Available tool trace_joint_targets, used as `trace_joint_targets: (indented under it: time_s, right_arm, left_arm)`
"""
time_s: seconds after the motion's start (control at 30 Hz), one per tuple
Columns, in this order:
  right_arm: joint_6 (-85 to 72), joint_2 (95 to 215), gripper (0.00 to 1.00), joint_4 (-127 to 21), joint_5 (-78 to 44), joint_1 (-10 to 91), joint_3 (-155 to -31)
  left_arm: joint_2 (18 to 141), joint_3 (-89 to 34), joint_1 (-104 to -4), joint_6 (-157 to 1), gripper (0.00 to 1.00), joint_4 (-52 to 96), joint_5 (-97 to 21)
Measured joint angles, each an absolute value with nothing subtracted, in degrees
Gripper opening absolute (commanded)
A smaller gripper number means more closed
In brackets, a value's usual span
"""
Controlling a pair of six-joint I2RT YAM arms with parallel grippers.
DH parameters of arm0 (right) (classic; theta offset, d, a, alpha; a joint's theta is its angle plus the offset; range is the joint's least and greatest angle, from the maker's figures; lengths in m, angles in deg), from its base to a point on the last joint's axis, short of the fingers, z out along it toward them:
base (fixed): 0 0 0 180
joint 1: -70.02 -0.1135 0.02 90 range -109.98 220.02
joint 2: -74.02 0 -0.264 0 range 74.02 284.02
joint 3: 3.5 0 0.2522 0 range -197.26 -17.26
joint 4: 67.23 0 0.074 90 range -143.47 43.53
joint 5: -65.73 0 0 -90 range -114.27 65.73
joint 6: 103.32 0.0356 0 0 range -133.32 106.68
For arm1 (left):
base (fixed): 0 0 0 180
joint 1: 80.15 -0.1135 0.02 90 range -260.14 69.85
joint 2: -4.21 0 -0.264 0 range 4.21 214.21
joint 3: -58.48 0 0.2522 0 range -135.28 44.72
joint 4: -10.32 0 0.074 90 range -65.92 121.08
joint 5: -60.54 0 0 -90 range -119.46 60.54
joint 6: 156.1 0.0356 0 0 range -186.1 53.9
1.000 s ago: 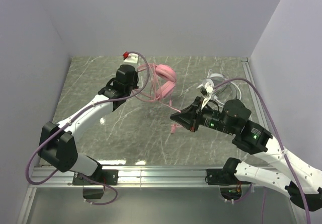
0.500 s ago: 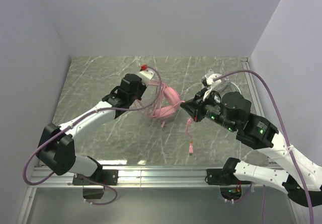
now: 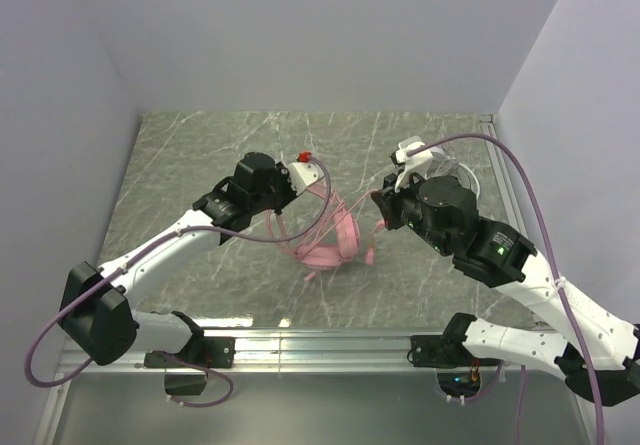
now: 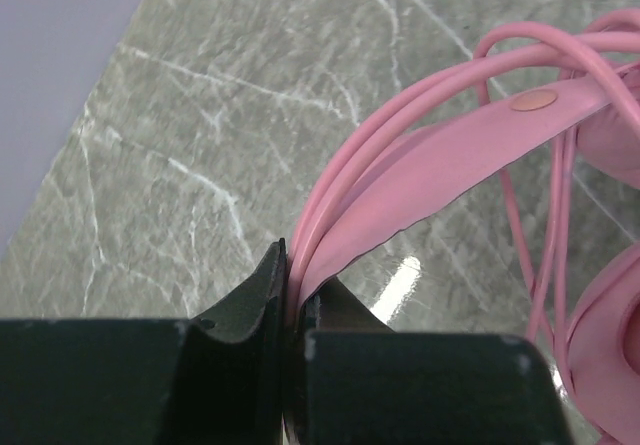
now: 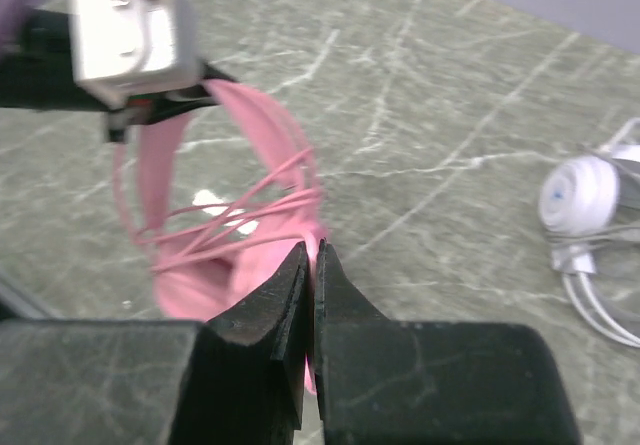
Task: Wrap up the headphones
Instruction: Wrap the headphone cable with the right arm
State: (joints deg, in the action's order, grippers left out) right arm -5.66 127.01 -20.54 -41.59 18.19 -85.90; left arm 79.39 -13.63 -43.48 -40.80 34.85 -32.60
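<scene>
1. The left tool (image 4: 293, 270) is clenched on the headband (image 4: 450, 155) of the pink headset (image 3: 335, 237), and strands of the pink cord (image 4: 400, 100) are pinched in beside the band
2. From this tool's fingertips the band and the cord strands arch away ahead and to the right; a padded ear cup (image 4: 610, 365) sits further right, below the arch
3. The right tool (image 5: 312, 265) is clenched too, with its jaws pressed together; a thin strip of the pink cord shows between them, so it grips that cord
4. In the top view a short loose length of the cord hangs just below this tool
5. The pink headset is just ahead of the right tool and to its left, with several cord loops crossing the open space inside the band
6. The headset lies between the two tools, which face each other across it; whether its cups rest on the desk (image 3: 200, 165) I cannot tell
7. The white-grey headset (image 5: 585, 195) lies on the desk ahead and to the right of the right tool, well apart from the pink one, with its thin cord (image 5: 600, 310) looped just beside it
</scene>
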Motion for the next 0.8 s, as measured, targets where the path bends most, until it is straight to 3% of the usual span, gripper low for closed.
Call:
trace_joint_targets:
  time_s: [0.47,0.8]
  right_arm:
    - [-7.82,127.40,0.00,-24.65,-40.85,29.23,-77.47]
    - [-6.18,128.49,0.00,-32.52,-34.69,31.79,-72.42]
  left_arm:
    - [76.63,-15.18,-43.35,-39.32,0.00,37.27,-51.86]
    - [74.99,-15.47,-43.70,-41.64,0.00,37.01,-56.71]
